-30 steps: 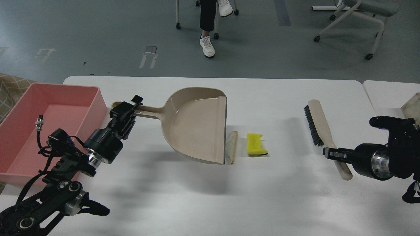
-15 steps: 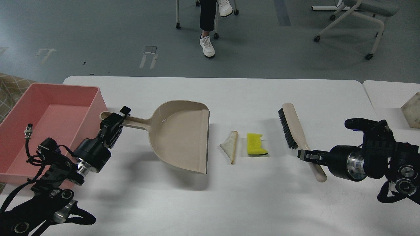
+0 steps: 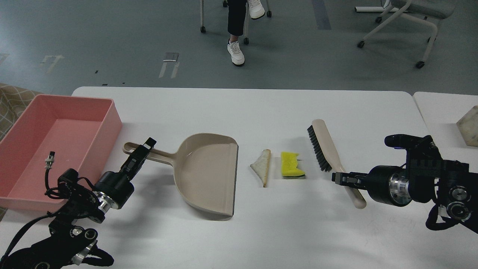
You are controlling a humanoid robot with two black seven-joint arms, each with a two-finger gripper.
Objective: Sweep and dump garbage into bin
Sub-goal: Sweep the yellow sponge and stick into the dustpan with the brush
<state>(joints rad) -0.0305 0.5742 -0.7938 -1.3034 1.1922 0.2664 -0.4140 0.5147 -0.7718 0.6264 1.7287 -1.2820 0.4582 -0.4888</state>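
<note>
Tabletop (image 3: 261, 231) first: it is white and carries everything, and none of the sweeping shows as done on it yet. At its left edge sits the bin (image 3: 22, 186), a pink tub that holds no scrap as far as we can see. The dustpan (image 3: 209, 172) lies toward the middle, its open lip facing the right edge, and our left gripper (image 3: 143, 149) has its fingers closed on the handle. The brush (image 3: 328, 153) is right of centre with its bristles turned toward the left edge; our right gripper (image 3: 341, 177) has its fingers clamped on the lower handle.

Between pan and brush lies the garbage, both pieces on the bare surface: the yellow sponge piece (image 3: 291, 164) just beside the bristles, and the pale strip (image 3: 262, 164) near the pan's lip but not touching it.

We judge both tools in hand and roughly lined up. Left to do: brush both scraps into the pan, carry it to the left edge, tip it into the bin.
</note>
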